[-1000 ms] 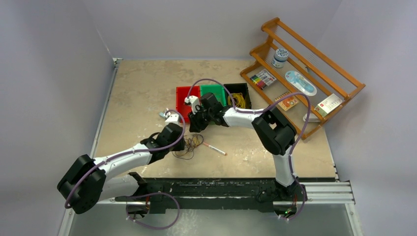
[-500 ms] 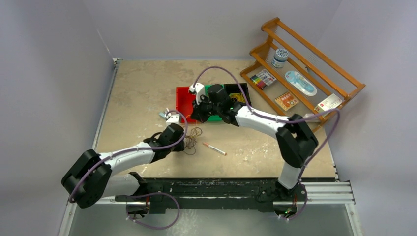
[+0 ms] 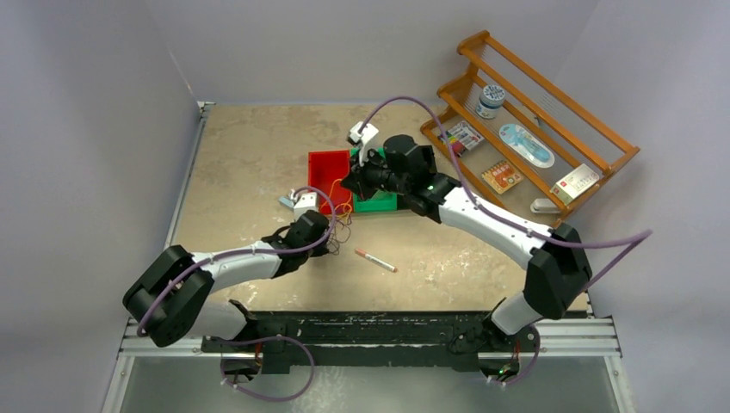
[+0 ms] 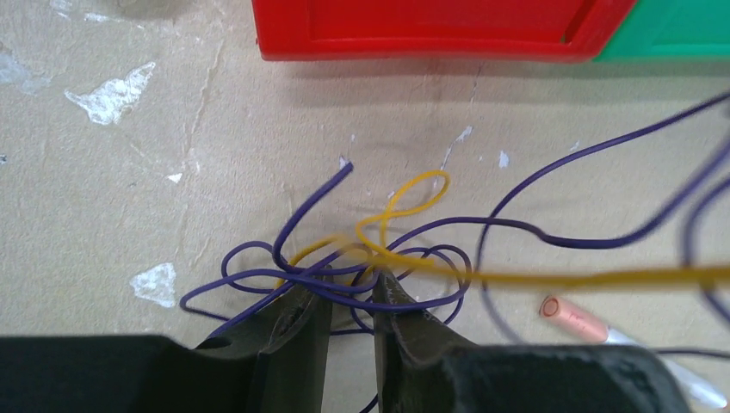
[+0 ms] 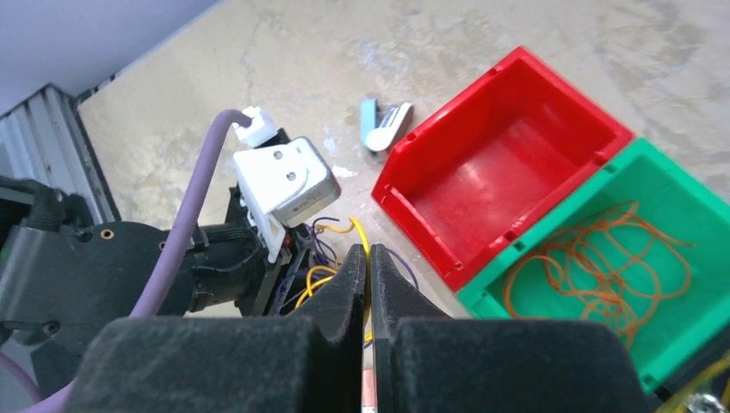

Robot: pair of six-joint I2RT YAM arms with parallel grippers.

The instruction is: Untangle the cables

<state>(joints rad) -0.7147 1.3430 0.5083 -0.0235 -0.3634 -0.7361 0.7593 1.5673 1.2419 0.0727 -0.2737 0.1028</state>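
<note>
- The cables (image 4: 379, 258) are thin purple loops knotted with a yellow strand (image 4: 603, 277), lying right at the left gripper's (image 4: 349, 301) fingertips; the red bin (image 4: 430, 26) sits beyond them.
- The left gripper's jaws stand narrowly apart with purple loops crossing the gap; whether they truly pinch, I cannot tell.
- The right gripper (image 5: 368, 275) is closed tight on the yellow strand, raised above the left one.
- A second ago the right gripper sat low beside the tangle; it has since lifted away toward the bins, drawing the yellow strand taut, and the tangle has shifted forward.
</note>
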